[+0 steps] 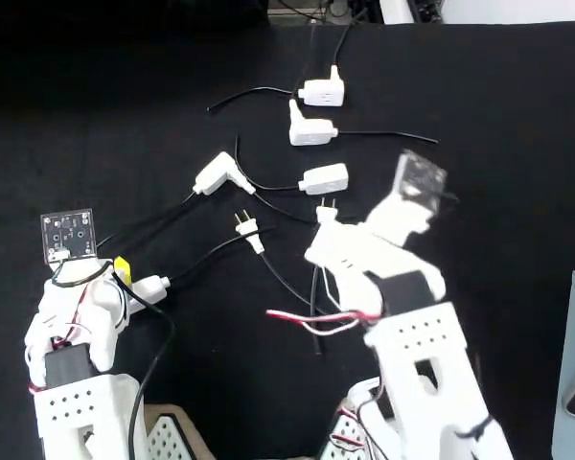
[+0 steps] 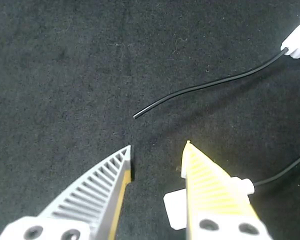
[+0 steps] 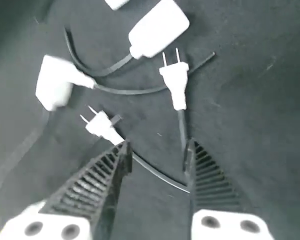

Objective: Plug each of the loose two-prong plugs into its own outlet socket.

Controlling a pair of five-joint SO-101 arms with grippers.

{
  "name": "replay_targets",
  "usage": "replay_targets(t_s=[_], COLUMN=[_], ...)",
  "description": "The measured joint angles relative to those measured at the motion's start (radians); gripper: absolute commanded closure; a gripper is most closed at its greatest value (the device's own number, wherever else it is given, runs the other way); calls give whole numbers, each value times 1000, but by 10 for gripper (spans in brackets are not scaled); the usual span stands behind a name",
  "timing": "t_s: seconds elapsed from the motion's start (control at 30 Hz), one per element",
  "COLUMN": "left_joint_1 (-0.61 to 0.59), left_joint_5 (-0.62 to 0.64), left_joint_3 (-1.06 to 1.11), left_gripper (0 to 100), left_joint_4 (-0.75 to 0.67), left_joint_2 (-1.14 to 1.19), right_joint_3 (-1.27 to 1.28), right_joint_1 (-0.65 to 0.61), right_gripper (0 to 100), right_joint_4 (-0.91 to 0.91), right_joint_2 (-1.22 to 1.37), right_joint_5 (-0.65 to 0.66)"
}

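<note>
1. At mid-table, one plug (image 3: 174,80) lay just short of a socket (image 3: 157,27), a second plug (image 3: 101,124) beside it; neither seemed seated, so most work remained.
2. Right gripper (image 3: 157,146) gaped empty astride the first plug's cable (image 3: 181,130).
3. Left gripper (image 2: 157,146) stood open, empty.

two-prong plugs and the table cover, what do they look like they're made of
The two-prong plugs have white, smooth, slightly glossy bodies, likely moulded plastic. Their thin prongs look like pale metal, though the blur leaves that open. The table cover is black, matte and finely flecked with lint, so it is probably felt or a similar cloth.
</note>
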Motion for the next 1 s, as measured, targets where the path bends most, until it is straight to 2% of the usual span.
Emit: replay_targets(t_s=[0.23,0.47,0.63,0.73,0.93,1.0], left_joint_1=[0,0,0,0,0,0], left_joint_5=[0,0,0,0,0,0], left_joint_3=[0,0,0,0,0,0], left_gripper=[830,830,830,830,830,830], left_joint_4=[0,0,0,0,0,0], left_joint_2=[0,0,0,0,0,0], right_joint_3=[-51,-112,-143,-149,-150,-147], right_joint_1=[0,77,132,138,132,123], right_gripper=[839,839,838,838,843,864], right_joint_4=[80,89,89,89,-5,-15], right_joint_2=[147,270,381,442,488,488], right_joint_5=[439,832,1200,1378,1729,1791])
